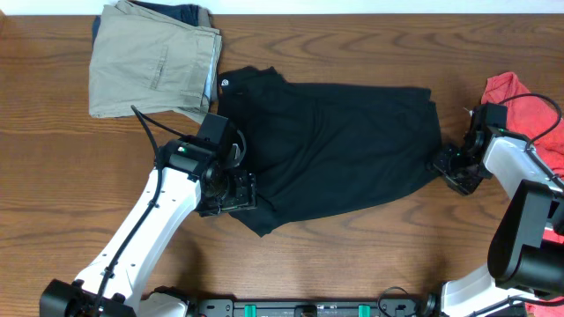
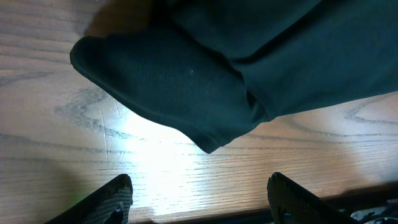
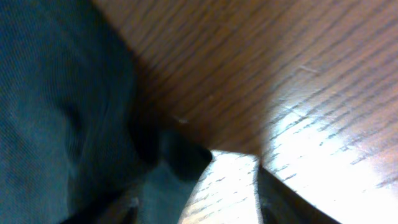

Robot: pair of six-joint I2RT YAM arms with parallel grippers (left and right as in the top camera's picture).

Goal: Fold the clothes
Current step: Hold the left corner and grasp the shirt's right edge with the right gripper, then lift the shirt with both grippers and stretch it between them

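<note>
Wooden tabletop (image 1: 352,264) lay bare just in front of your arms. Nearest you, your left gripper (image 2: 200,185) hovered low with its fingers spread and only lit wood between them, just short of the near-left corner of the black garment (image 1: 344,141). Your right gripper (image 1: 443,164) sat at the garment's right edge, fingers apart, with a fabric corner poking into the gap but not pinched. The garment lay spread across the middle of the table, with a white logo (image 1: 223,84) at its far-left corner. Beyond it, khaki trousers (image 1: 150,66) lay folded at the far left, and a red shirt (image 1: 529,110) lay bunched at the right edge.
</note>
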